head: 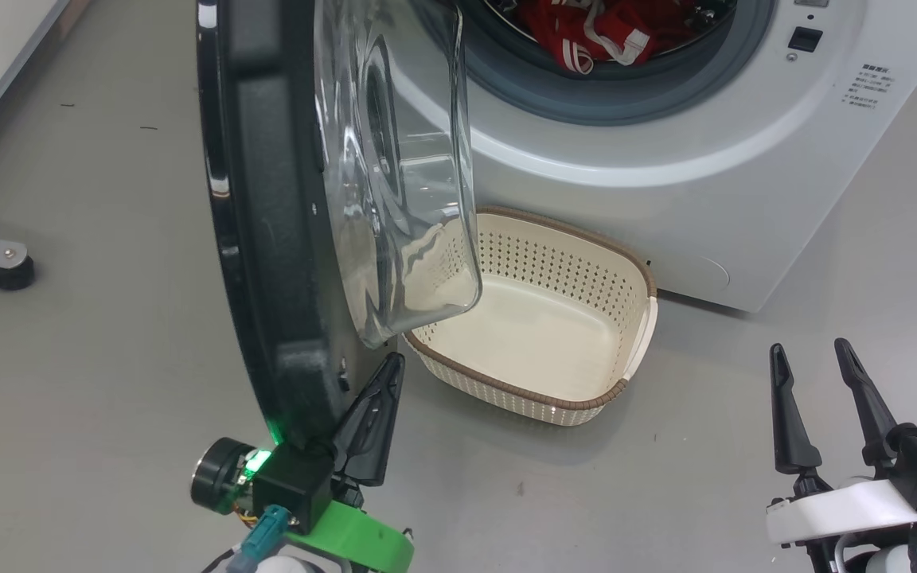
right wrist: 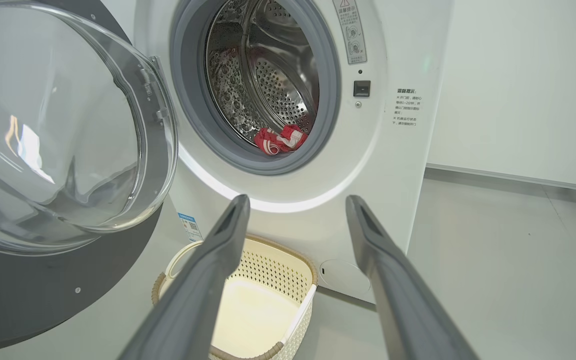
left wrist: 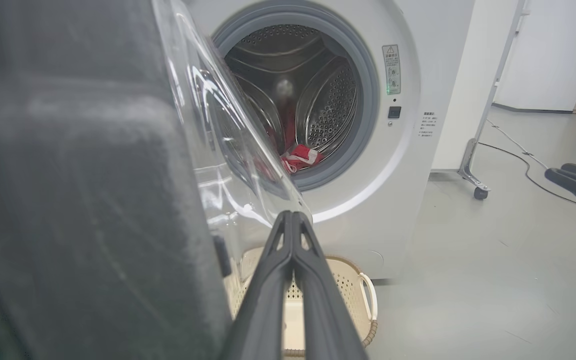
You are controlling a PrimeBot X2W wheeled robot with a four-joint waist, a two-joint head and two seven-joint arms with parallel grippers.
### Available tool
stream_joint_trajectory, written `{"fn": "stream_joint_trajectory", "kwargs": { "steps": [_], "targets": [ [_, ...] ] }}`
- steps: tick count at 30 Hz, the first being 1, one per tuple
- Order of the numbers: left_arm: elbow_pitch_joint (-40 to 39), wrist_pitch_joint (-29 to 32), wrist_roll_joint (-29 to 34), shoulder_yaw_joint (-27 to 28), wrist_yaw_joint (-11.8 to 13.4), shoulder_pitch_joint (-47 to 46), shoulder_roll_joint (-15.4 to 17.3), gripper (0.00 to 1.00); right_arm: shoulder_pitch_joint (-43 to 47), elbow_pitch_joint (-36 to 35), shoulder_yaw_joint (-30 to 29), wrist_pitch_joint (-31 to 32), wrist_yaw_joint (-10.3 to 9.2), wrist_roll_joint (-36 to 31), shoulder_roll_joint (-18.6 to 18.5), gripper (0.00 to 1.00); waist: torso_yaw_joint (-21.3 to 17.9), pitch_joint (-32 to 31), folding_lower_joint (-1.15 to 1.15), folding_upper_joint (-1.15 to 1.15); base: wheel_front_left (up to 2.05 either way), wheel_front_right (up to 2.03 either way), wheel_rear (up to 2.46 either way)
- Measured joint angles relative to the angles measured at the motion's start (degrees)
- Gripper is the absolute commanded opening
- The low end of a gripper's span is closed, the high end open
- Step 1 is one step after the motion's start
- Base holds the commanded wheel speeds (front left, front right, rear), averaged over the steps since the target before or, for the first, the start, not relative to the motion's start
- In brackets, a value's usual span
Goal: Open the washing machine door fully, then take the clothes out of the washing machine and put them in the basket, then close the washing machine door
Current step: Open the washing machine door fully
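The white washing machine [head: 665, 183] stands with its port uncovered. Its door [head: 243, 199] is swung out toward me, seen edge-on, the glass bowl [head: 395, 183] bulging right over the basket's left end. Red clothes [head: 594, 32] with white stripes lie in the drum's front, also the clothes [right wrist: 278, 141] in the right wrist view. The cream basket [head: 641, 274] sits empty on the floor below the port. My left gripper [head: 395, 362] is shut on nothing, its tip beside the door's inner face at the lower rim; whether it touches is unclear. My right gripper [head: 809, 348] hangs open at the lower right, off the basket's right.
The foot of a grey stand [head: 1, 267] is on the floor at far left. A wheeled metal frame [left wrist: 475, 185] with a cable trailing on the floor stands right of the machine. Grey floor lies open between the basket and my right gripper.
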Motion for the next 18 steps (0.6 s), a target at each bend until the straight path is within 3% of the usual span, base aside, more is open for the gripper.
{"fn": "stream_joint_trajectory", "kwargs": {
  "steps": [18],
  "targets": [
    [-0.83,-0.11,-0.01,10.93,1.44,2.2,0.75,0.0,0.01,-0.02,-0.22,0.0,0.04,-0.19,0.01,1.0,0.67,0.35,0.0,0.0,0.0,0.0,0.0]
  ]
}}
